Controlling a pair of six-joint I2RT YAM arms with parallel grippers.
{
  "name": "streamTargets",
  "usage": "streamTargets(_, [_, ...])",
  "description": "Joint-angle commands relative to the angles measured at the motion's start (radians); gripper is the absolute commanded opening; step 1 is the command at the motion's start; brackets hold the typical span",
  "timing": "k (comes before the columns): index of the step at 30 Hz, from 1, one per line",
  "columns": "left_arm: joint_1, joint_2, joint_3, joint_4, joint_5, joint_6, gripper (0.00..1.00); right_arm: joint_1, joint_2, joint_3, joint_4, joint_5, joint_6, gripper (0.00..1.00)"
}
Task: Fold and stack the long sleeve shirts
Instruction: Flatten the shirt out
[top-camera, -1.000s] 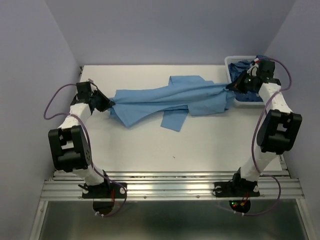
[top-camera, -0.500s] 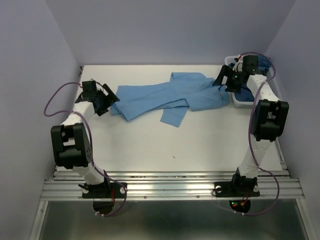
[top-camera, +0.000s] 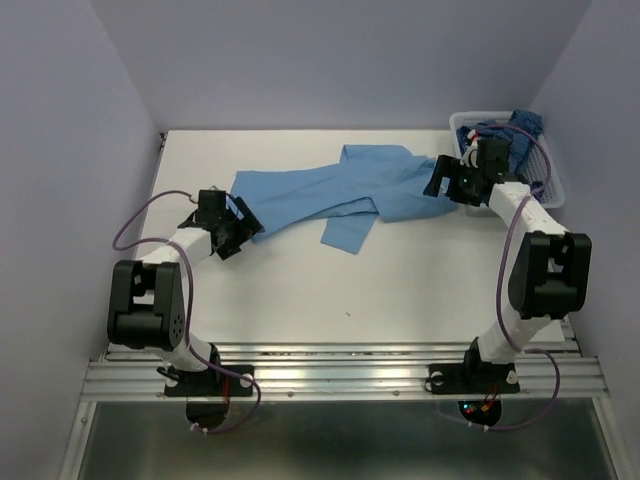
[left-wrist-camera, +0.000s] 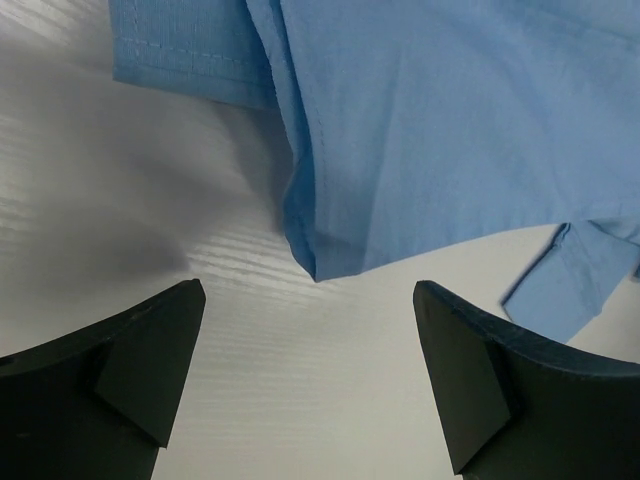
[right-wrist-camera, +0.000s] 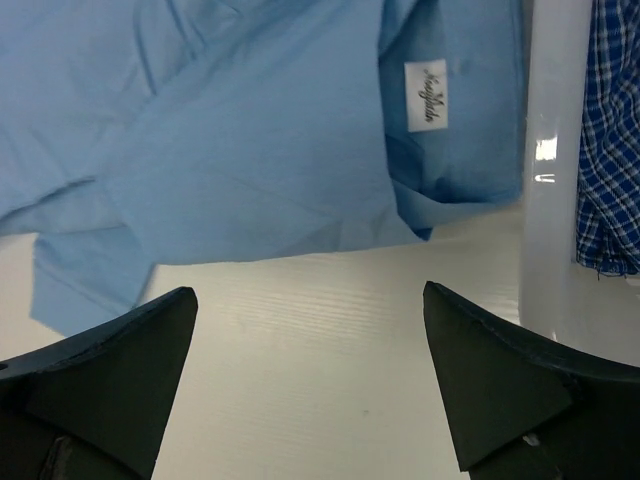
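Observation:
A plain light sky-blue long sleeve shirt (top-camera: 340, 195) lies crumpled in a long band across the far half of the table, one sleeve end (top-camera: 348, 232) pointing toward me. My left gripper (top-camera: 240, 226) is open at the shirt's left end; in the left wrist view the cloth's corner (left-wrist-camera: 315, 265) lies just beyond the empty left gripper (left-wrist-camera: 308, 322). My right gripper (top-camera: 441, 180) is open at the right end, where the collar with its white label (right-wrist-camera: 427, 95) lies just beyond the bare right gripper (right-wrist-camera: 308, 305). A darker checked blue shirt (top-camera: 512, 132) is bunched in the basket.
A white mesh basket (top-camera: 552, 180) stands at the far right corner of the table (top-camera: 350, 290); its white wall (right-wrist-camera: 552, 190) is close to my right gripper's right finger. Purple-grey walls close in the left, right and back sides.
Both grippers have opened and let go of the light blue shirt, which has gone slack on the table. The left arm has moved right and nearer; the right one moved slightly left and nearer.

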Motion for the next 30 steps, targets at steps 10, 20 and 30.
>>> streamTargets(10, [0.001, 0.215, 0.137, 0.119, -0.017, 0.010, 0.63, 0.003, 0.160, 0.064, 0.042, 0.069, -0.136, 1.00])
streamTargets(20, [0.002, 0.166, 0.143, 0.114, 0.013, 0.022, 0.00, 0.044, 0.236, 0.116, 0.039, 0.028, -0.174, 1.00])
streamTargets(30, [0.001, 0.101, 0.152, 0.089, -0.001, 0.032, 0.00, 0.090, 0.247, 0.073, 0.059, -0.116, -0.205, 0.93])
